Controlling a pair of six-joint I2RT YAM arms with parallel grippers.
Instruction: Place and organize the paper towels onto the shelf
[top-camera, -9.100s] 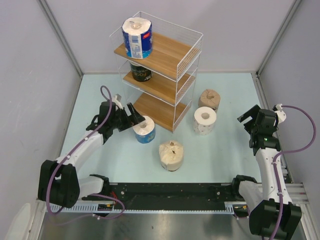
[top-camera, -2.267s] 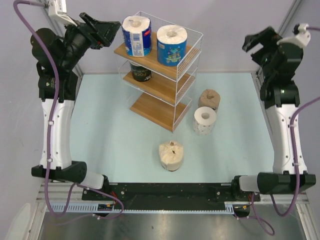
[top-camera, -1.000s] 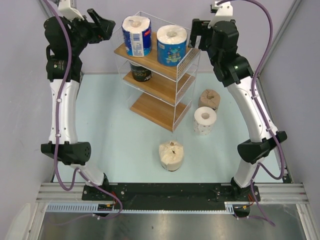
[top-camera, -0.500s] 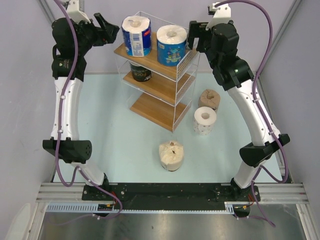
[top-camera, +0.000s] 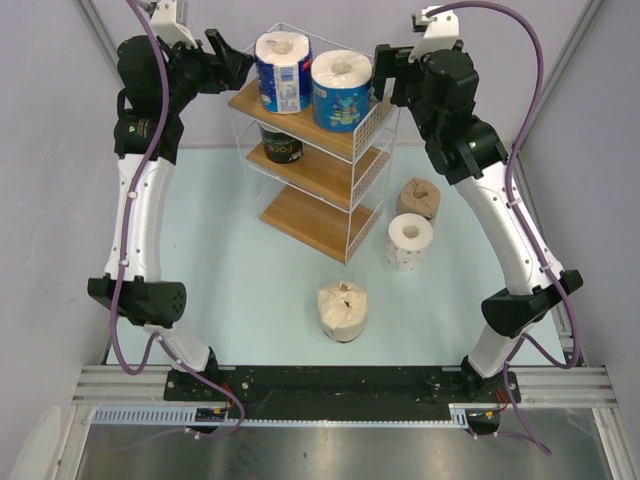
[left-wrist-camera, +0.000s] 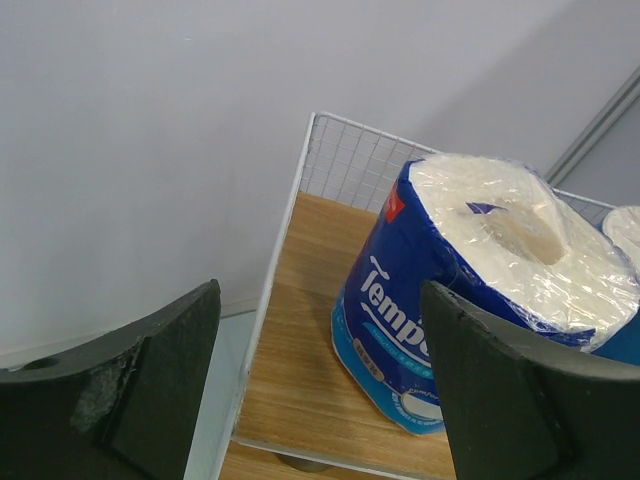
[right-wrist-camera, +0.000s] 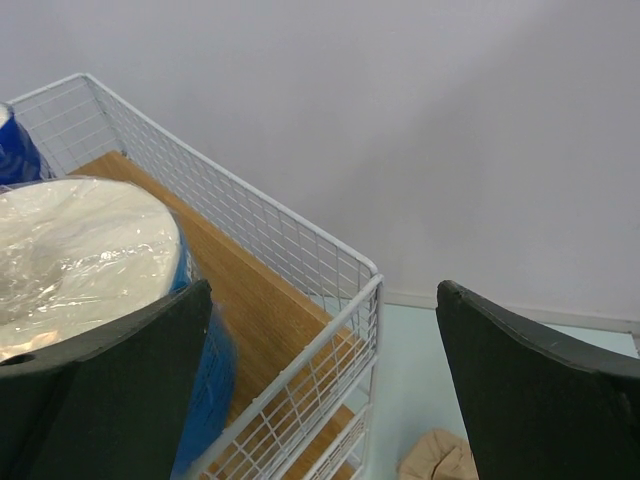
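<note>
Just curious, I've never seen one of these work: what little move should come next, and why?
Probably nudge the right blue roll further onto the top shelf with the right gripper. It and the left gripper hang open, empty, by the shelf, whose top already holds two blue rolls; the cream roll and tan-brown roll also wait on the table.

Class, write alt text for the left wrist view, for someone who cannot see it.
A blue-wrapped paper towel roll stands on the top board of the shelf, by its white wire corner. The left hand is open and empty.

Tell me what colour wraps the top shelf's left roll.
Blue wrapper, white lettering; left wrist view shows it best.
</note>
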